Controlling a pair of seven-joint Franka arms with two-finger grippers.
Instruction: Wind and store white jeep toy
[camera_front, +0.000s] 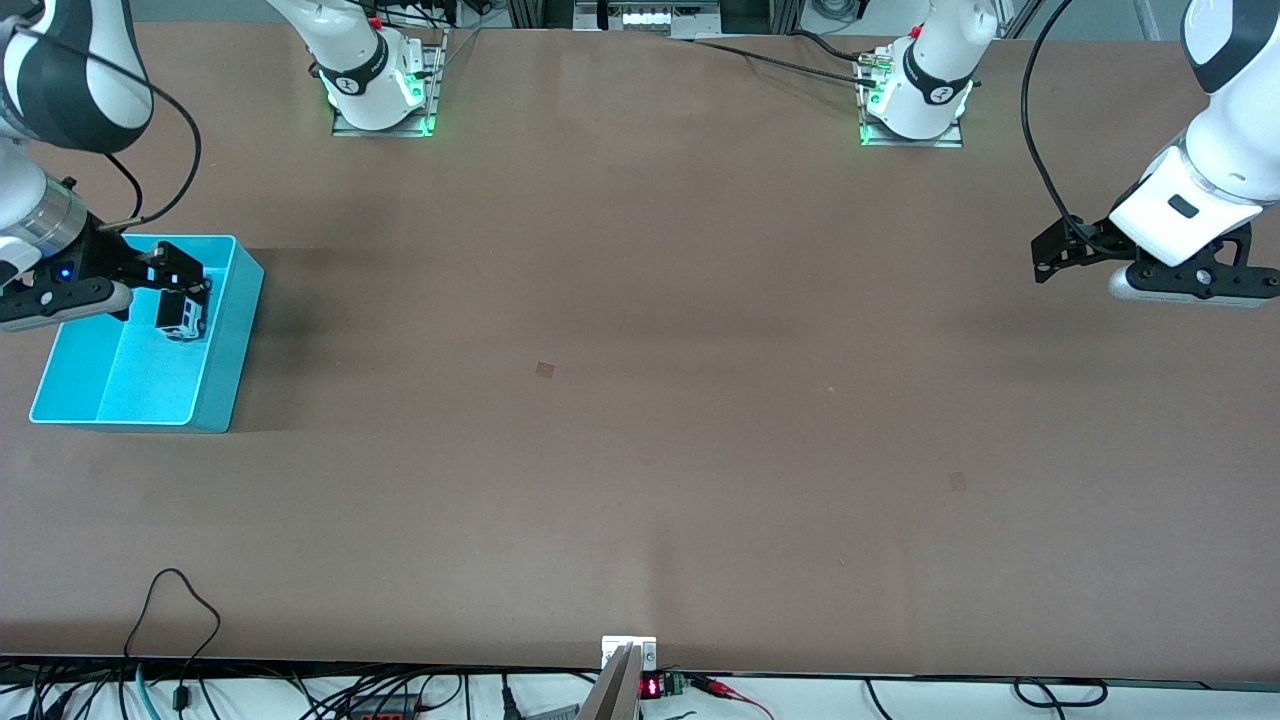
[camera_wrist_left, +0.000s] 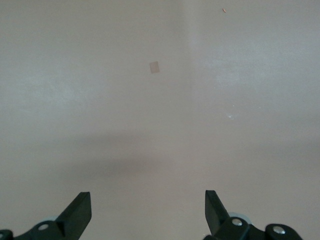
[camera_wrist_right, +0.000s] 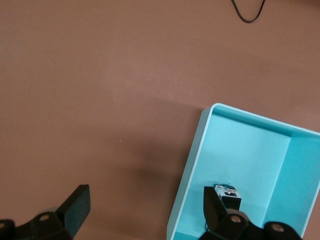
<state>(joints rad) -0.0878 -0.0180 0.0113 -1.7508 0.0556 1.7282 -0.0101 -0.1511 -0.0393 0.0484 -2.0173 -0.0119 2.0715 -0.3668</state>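
We see a wide brown table (camera_front: 640, 420) from high up, with two robot arms whose bases sit at twelve o'clock in the front view. At nine o'clock, at the right arm's end of the table, sits a cyan bin (camera_front: 225, 340). The white jeep toy (camera_front: 182, 315) is inside it, close to the bin wall that faces the table's middle, white body with a dark roof.

The right gripper (camera_front: 180, 280) hangs high over the bin, well above the toy. Its claw is spread apart and clamps nothing; both black fingers hang well above the bin. We judge the storing done: the toy appears to be loose in the bin. Whether it was wound we cannot tell from these views. What seems left is for the right arm to move aside.

The left gripper (camera_front: 1055, 260) waits at three o'clock, at the left arm's end of the table, its claw also apart and empty.

The right wrist view adds what the front view lacks: a look straight down into the bin, the toy appearing below one fingertip. The left wrist view shows only bare table and its two parted fingertips (camera_wrist_left: 80, 212). Only the front view shows both arms together.
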